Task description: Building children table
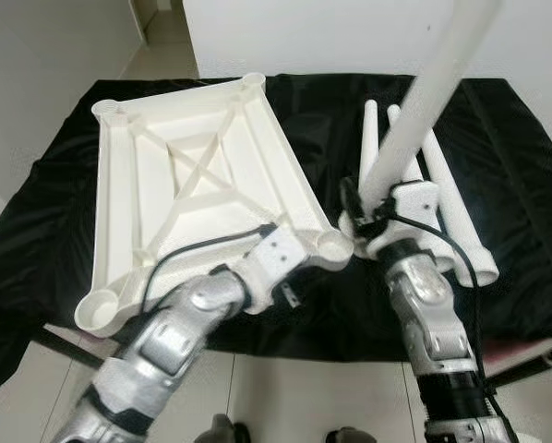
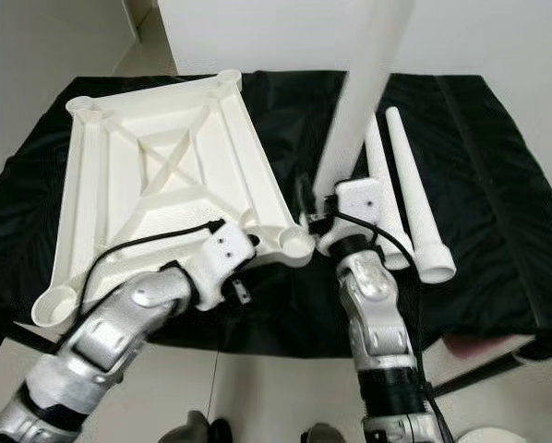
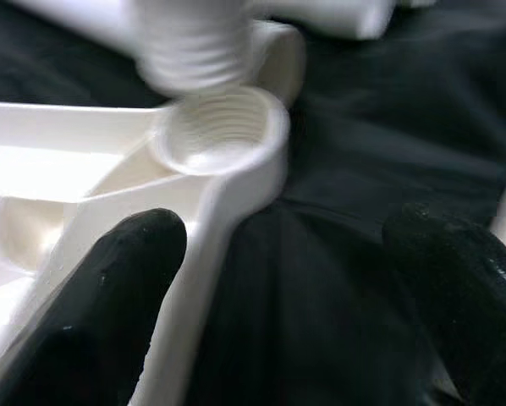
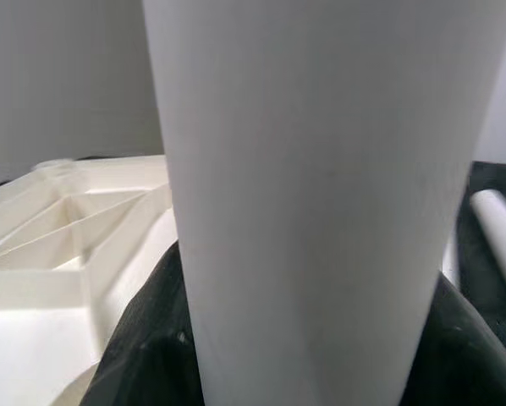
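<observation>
**A:** Where does the tabletop (image 1: 188,185) lie?

**B:** Upside down on the black cloth (image 1: 507,148), ribbed underside up, with a round threaded socket (image 3: 223,131) at each corner. The near corner, the one closest to the robot, is the one being worked on.

**A:** And which step is this?

**B:** Fitting a leg, I judge. The right gripper (image 2: 324,218) is clamped round a white leg (image 1: 424,101), holding it nearly upright and tilted a little. In the left wrist view its threaded end (image 3: 198,46) hangs just above the socket, blurred, so I can't say for certain whether the threads touch yet.

**A:** The left gripper?

**B:** The left gripper (image 3: 278,288) sits at the tabletop's near edge, its fingers (image 3: 109,296) spread. One finger lies inside the rim and the other outside over the cloth, straddling the edge by the socket rather than pinching it, as far as I can tell.

**A:** The other legs?

**B:** The spare legs (image 2: 405,194) lie side by side on the cloth, just beside the right gripper.

**A:** What does the next move call for?

**B:** Bringing the leg upright so it lines up with the socket, lowering it in, then turning it while the left gripper steadies the tabletop. A tilted entry could cross the threads.
</observation>
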### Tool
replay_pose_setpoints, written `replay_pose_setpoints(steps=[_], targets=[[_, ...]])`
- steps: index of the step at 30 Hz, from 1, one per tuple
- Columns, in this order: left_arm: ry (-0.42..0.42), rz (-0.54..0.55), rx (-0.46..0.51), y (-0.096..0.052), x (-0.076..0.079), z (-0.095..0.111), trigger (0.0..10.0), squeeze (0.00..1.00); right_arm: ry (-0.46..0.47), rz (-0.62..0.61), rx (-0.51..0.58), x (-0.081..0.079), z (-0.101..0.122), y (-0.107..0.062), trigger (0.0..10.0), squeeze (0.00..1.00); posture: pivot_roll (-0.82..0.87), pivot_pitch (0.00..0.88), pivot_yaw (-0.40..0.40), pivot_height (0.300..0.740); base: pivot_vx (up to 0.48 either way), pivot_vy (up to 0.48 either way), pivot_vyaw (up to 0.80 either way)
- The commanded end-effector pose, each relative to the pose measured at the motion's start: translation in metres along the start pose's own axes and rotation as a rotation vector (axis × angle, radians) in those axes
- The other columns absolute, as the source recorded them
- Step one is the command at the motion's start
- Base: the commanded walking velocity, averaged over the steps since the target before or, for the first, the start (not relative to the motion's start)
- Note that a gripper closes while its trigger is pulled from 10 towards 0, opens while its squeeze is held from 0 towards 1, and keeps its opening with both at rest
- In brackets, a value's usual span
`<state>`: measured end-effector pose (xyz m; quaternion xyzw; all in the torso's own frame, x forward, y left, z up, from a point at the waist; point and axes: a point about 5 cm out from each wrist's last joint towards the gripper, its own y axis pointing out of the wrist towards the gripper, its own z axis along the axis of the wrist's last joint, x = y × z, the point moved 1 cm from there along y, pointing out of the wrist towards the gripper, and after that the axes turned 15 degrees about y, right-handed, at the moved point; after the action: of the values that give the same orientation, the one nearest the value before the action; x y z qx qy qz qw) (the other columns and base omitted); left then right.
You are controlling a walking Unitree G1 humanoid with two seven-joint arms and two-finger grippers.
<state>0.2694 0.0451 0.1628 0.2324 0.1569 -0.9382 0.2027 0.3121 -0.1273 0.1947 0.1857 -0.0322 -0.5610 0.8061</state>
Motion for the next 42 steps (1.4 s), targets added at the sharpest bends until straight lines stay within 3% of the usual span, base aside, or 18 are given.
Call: replay_pose_setpoints(steps=[1, 5, 9, 17, 21, 27, 42], targets=[[-0.021, -0.051, 0.028, -0.009, 0.005, 0.003, 10.0, 0.00, -0.010, 0.032, -0.033, -0.005, -0.006, -0.002, 10.0, 0.00, -0.11, 0.113, 0.092, 0.740, 0.000, 0.000, 0.00], [-0.036, -0.032, 0.028, -0.020, 0.005, 0.004, 10.0, 0.00, -0.063, 0.094, -0.058, -0.008, -0.011, -0.001, 10.0, 0.00, -0.10, 0.109, 0.071, 0.740, 0.000, 0.000, 0.00], [-0.038, 0.045, -0.004, -0.022, 0.000, 0.001, 10.0, 0.00, -0.083, 0.120, -0.104, -0.005, -0.022, -0.003, 10.0, 0.00, -0.10, 0.106, 0.059, 0.740, 0.000, 0.000, 0.00], [-0.064, 0.075, 0.007, -0.025, -0.004, 0.005, 10.0, 0.00, -0.099, 0.142, -0.144, -0.005, -0.031, -0.006, 10.0, 0.00, -0.10, 0.113, 0.054, 0.740, 0.000, 0.000, 0.00], [-0.109, 0.152, 0.023, -0.026, -0.016, 0.008, 10.0, 0.00, -0.114, 0.211, -0.207, -0.007, -0.047, -0.013, 10.0, 0.00, -0.10, 0.115, 0.059, 0.740, 0.000, 0.000, 0.00], [-0.101, 0.180, 0.018, -0.027, -0.018, 0.008, 10.0, 0.00, -0.047, 0.257, -0.228, -0.007, -0.055, -0.018, 10.0, 0.00, -0.09, 0.121, 0.061, 0.740, 0.000, 0.000, 0.00], [-0.099, 0.197, 0.000, -0.032, -0.019, 0.005, 10.0, 0.00, 0.000, 0.275, -0.290, 0.004, -0.069, -0.017, 10.0, 0.00, -0.09, 0.126, 0.061, 0.740, 0.000, 0.000, 0.00]])
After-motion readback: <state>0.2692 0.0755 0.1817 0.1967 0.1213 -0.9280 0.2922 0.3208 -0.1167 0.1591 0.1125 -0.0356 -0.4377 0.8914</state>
